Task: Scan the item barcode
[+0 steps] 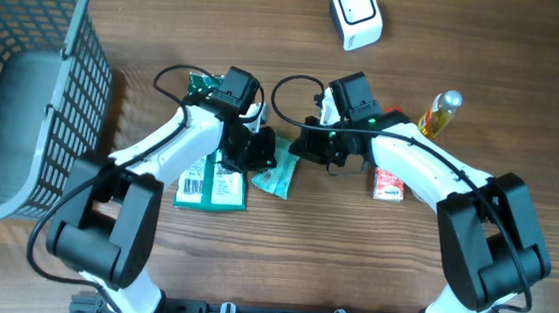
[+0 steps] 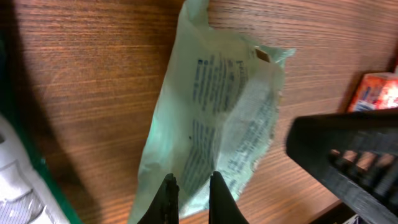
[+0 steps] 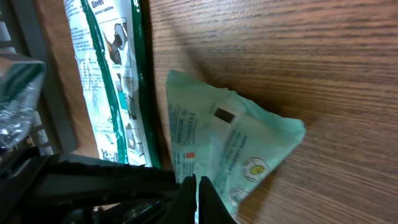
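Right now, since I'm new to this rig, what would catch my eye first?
Both arms meet mid-table over a pale green pouch, with the left gripper and right gripper each pinching an edge of it. A grey basket fills the table's left side, and a white scanner sits near the top edge.

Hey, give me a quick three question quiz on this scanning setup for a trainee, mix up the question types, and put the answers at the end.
1. True or false: the left pincer and the right pincer are both shut on the pale green pouch.
2. Where is the white scanner? A. at the far side of the table, held by nothing; B. in the left pincer; C. under the pouch.
3. Fill in: the yellow bottle lies on the robot's ___ side.
Key: 1 true; 2 A; 3 right.
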